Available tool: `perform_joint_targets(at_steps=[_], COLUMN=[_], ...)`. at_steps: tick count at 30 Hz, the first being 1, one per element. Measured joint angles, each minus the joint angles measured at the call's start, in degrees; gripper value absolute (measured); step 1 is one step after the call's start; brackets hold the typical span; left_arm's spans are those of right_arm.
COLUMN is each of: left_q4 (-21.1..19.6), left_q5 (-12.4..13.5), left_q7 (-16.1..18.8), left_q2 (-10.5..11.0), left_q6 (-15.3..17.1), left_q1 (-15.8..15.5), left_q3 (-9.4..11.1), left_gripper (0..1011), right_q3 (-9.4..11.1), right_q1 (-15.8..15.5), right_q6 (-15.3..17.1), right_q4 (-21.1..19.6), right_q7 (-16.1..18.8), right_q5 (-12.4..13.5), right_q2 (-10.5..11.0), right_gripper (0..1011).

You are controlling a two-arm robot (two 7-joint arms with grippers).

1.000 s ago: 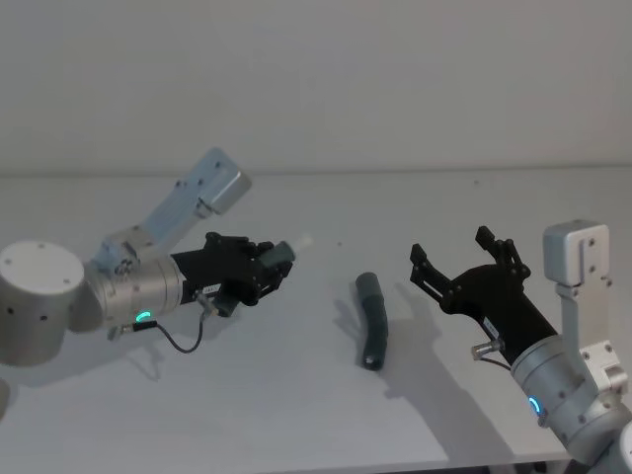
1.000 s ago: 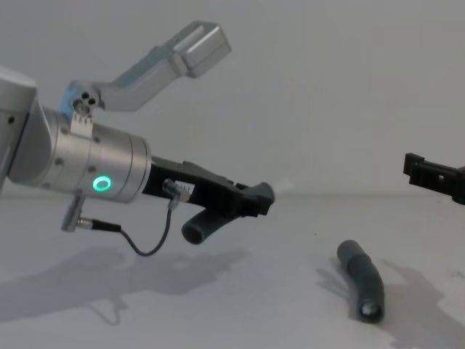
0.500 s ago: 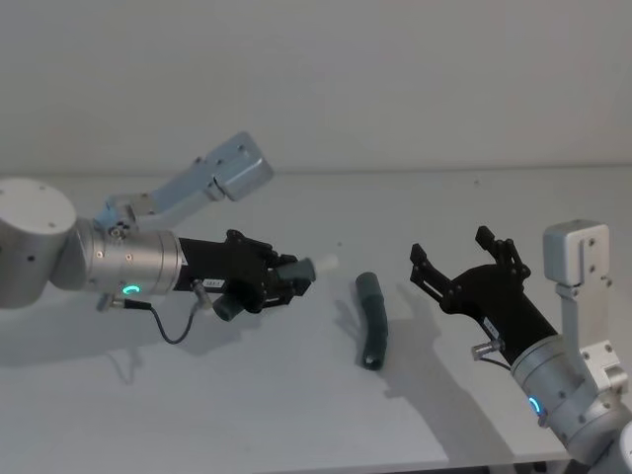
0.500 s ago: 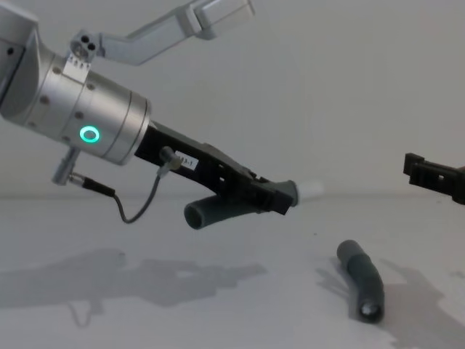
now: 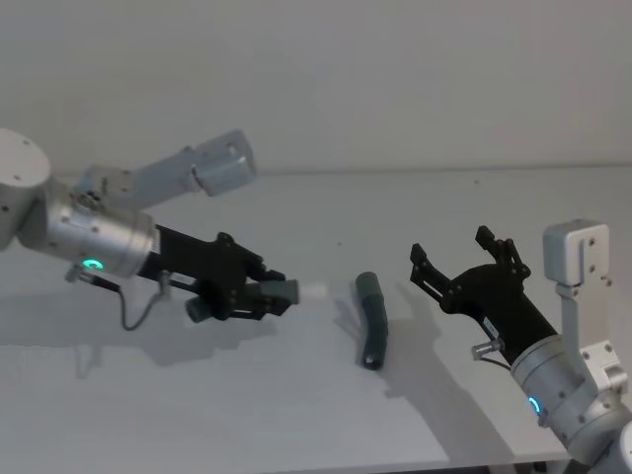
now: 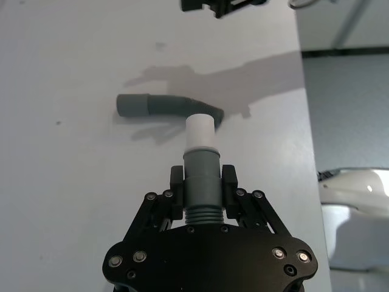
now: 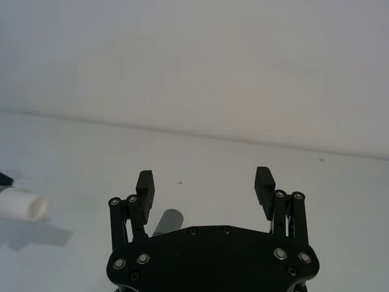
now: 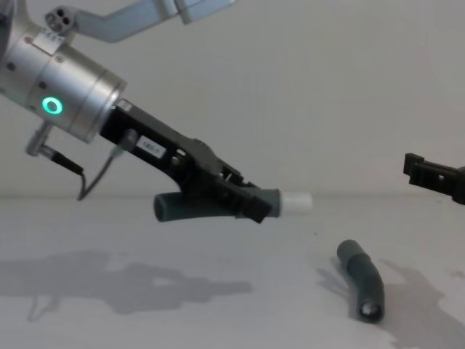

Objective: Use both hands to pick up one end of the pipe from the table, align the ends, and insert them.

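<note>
Here the black two-finger left gripper (image 5: pixel 263 298) clamps a white-tipped dark-grey ribbed hose piece (image 5: pixel 286 290) aloft, left of the bent grey hose piece (image 5: pixel 373 322) on the white table (image 5: pixel 296 415), while the black right gripper (image 5: pixel 450 247) hovers open to its right.

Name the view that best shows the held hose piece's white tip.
The left wrist view: the narrow white tip of the dark-grey ribbed hose piece sits centred, whole, beyond the black two-finger left tool. The chest view shows it side-on, the head view small, the right wrist view at the edge.
</note>
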Motion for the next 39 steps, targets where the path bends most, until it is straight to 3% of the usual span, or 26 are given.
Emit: perform_joint_targets(at_steps=[6, 12, 26, 33, 39], left_q4=[3.8, 7.5, 13.4, 15.1, 16.1], left_q5=[-0.5, -1.1, -2.6, -3.1, -3.4], left_q7=[-4.8, -7.4, -8.3, -8.0, -7.8], left_q2=[0.9, 1.1, -0.2, -1.1, -1.5], left_q6=[-4.6, -8.9, -15.8, -17.7, -18.9], left_q1=[-2.2, -3.2, -3.8, -3.8, -3.8], left_q3=[1.1, 1.6, 1.6, 1.6, 1.6], left_gripper=[332, 332, 332, 332, 332], right_q3=[0.0, 0.0, 0.0, 0.0, -0.4], right_q1=[0.0, 0.0, 0.0, 0.0, 0.6], right_q6=[0.0, 0.0, 0.0, 0.0, 2.4], right_q4=[0.0, 0.0, 0.0, 0.0, -0.9], right_q7=[0.0, 0.0, 0.0, 0.0, 0.0], right_q5=[0.0, 0.0, 0.0, 0.0, 0.0], right_q2=[0.0, 0.0, 0.0, 0.0, -0.5], right_gripper=[1004, 1004, 1003, 1004, 1003])
